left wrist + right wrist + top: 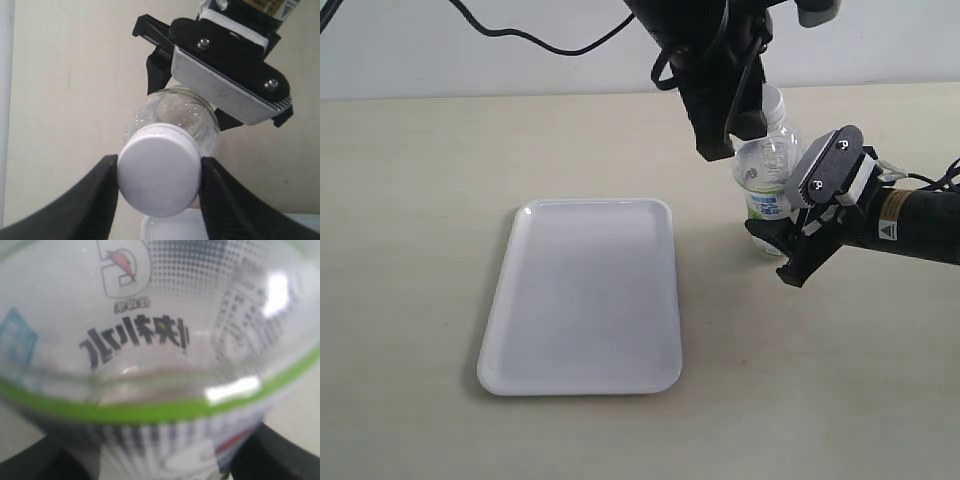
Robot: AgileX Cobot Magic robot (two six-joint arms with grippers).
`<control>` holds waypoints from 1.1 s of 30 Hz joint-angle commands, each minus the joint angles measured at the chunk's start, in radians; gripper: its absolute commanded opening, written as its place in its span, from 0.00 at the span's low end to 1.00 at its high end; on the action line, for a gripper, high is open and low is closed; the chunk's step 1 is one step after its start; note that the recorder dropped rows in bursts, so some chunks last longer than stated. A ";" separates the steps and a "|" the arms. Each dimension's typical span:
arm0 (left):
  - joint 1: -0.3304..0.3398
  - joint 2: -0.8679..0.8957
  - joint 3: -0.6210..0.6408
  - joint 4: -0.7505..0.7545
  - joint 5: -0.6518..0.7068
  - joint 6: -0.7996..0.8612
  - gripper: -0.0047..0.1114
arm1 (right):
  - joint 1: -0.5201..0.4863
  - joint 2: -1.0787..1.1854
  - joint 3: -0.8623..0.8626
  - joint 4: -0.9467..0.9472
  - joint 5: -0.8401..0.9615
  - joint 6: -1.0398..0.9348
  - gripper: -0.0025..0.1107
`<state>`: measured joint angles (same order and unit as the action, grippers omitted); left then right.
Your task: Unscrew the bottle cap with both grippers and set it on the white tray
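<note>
The clear bottle (767, 165) with its green-banded label stands upright on the table, right of the white tray (580, 300). My right gripper (775, 245), the one with the grey-white block (225, 85), is shut on the bottle's labelled body (160, 340), which fills the right wrist view between its dark fingers (285, 457). My all-black left gripper (728, 135) comes down from above. In the left wrist view its jaws (159, 181) press both sides of the round white bottle cap (157, 165), which sits at the top of the neck. From outside, the cap is partly hidden behind that gripper.
The tray lies flat with nothing on it, at the table's middle. Beige tabletop surrounds tray and bottle. A black cable (530, 40) hangs across the pale back wall, and the right arm (920, 225) reaches in from the right edge.
</note>
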<state>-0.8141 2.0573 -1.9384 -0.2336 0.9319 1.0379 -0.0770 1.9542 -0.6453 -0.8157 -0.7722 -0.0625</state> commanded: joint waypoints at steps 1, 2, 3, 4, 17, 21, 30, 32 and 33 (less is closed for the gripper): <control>-0.002 -0.014 -0.003 -0.008 0.013 -0.105 0.04 | -0.005 -0.011 0.000 0.011 -0.020 0.012 0.02; -0.002 -0.014 -0.003 -0.008 0.013 -0.118 0.04 | -0.005 -0.011 0.000 0.011 -0.016 0.012 0.02; -0.002 -0.014 -0.003 -0.008 0.013 -0.132 0.04 | -0.005 -0.011 0.000 0.011 -0.013 0.012 0.02; -0.002 -0.014 -0.003 -0.008 0.013 -0.148 0.04 | -0.005 -0.011 0.000 0.011 -0.008 0.012 0.02; -0.002 -0.014 -0.003 -0.012 0.013 -0.204 0.04 | -0.005 -0.011 0.000 0.011 -0.008 0.012 0.02; -0.002 -0.014 -0.003 -0.014 0.012 -0.211 0.04 | -0.005 -0.011 0.000 0.011 -0.008 0.012 0.02; -0.002 -0.014 -0.003 -0.016 0.014 -0.211 0.04 | -0.005 -0.011 0.000 0.011 -0.003 0.012 0.02; -0.002 -0.014 -0.003 -0.016 0.014 -0.209 0.04 | -0.005 -0.011 0.000 0.011 -0.001 0.012 0.02; -0.002 -0.014 -0.003 -0.014 0.014 -0.209 0.06 | -0.005 -0.011 0.000 0.011 -0.001 0.012 0.02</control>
<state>-0.8141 2.0555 -1.9384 -0.2277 0.9354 0.8413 -0.0770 1.9542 -0.6453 -0.8166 -0.7722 -0.0567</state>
